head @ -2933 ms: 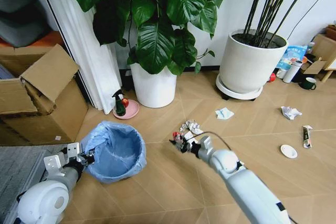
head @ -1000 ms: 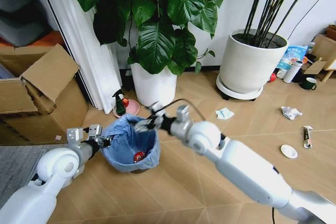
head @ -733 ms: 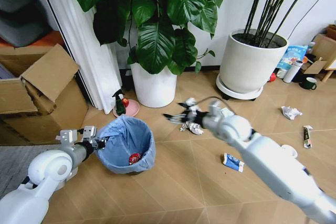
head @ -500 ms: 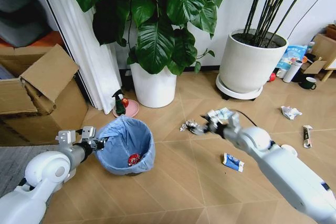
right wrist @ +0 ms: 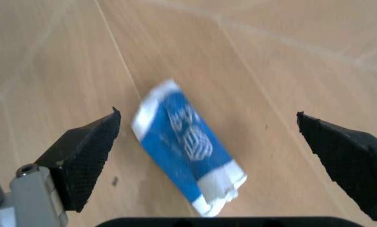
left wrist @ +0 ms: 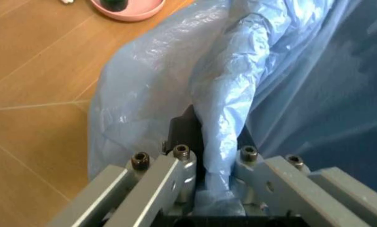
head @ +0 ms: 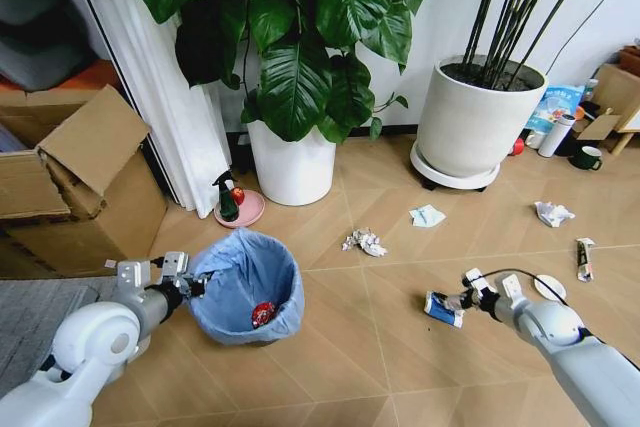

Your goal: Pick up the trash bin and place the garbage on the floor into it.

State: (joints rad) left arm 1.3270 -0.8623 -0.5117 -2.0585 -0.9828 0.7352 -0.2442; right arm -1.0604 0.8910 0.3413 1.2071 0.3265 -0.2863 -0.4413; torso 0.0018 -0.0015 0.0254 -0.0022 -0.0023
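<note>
Trash bin (head: 245, 285) rim clamped by left gripper (left wrist: 212, 158), red scrap (head: 263, 314) inside; right gripper (right wrist: 207, 142) agape over blue wrapper (right wrist: 187, 146).

No legible text. The blue-and-white wrapper (right wrist: 187, 161) on the floor (right wrist: 289, 71) carries white print, too blurred to read.

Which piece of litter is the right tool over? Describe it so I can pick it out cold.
Start at the big white pot on the right and come forward across the floor to the right tool. The blue-and-white wrapper lies flat beneath its open fingers. Nearby scraps are crumpled white paper.
</note>
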